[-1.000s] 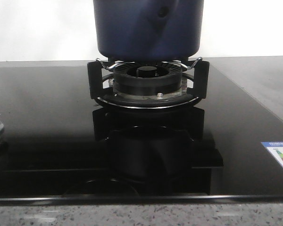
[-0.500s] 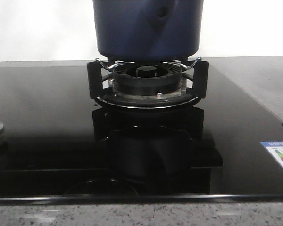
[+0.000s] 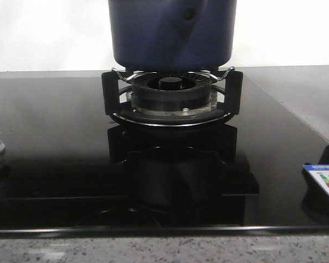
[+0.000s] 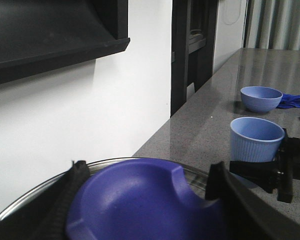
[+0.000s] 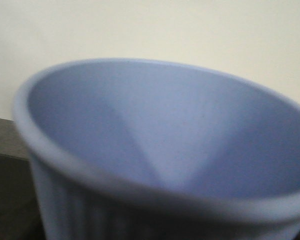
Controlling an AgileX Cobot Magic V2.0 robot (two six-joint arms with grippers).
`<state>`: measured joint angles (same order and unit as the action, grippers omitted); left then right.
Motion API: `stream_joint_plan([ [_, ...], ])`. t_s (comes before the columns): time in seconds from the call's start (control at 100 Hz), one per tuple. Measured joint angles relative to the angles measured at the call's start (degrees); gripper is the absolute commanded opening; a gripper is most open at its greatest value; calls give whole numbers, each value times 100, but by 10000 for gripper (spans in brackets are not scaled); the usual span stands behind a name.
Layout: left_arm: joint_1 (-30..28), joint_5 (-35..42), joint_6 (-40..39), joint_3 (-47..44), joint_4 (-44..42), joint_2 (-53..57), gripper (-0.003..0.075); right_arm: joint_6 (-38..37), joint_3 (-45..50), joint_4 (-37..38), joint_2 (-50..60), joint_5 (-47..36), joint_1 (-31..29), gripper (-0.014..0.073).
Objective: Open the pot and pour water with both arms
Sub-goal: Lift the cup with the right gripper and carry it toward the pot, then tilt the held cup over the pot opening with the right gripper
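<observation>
pot (image 3: 171,33) top cut off by frame, ribbed cup (image 5: 160,155) blurred, filling view

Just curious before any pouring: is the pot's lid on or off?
On. In the left wrist view the lid with its blue knob covers the pot, with the left hand astride the knob.

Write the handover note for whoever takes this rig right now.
Left pincer: astride the blue lid knob on the pot's glass lid; grip not confirmable.
Right pincer: fingers not visible in its own view; in the left wrist view it is at the ribbed blue cup, grip unclear.
Pot: sits on the burner.
Blue bowl: on the counter beyond the cup.
Done: both arms positioned.
Left: lift lid, pour the water.
</observation>
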<state>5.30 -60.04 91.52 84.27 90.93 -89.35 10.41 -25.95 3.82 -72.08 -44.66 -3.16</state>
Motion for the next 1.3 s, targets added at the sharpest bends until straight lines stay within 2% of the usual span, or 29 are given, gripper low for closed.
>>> stream_joint_plan([
  [0.32,0,-43,-70,0,-236,0,253,-24,-911,190,585,1678,442,279],
  [0.52,0,-43,-88,0,-236,0,253,-35,-1590,253,598,2137,786,279],
  [0.81,-36,-43,-102,0,-236,0,253,-35,-2390,732,562,2910,1483,279],
  [1.08,-237,-31,-102,0,-236,124,253,-35,-3060,1002,267,3695,1616,279],
  [1.3,-325,-42,-102,0,-236,197,253,-35,-3492,1520,49,4151,1822,279],
])
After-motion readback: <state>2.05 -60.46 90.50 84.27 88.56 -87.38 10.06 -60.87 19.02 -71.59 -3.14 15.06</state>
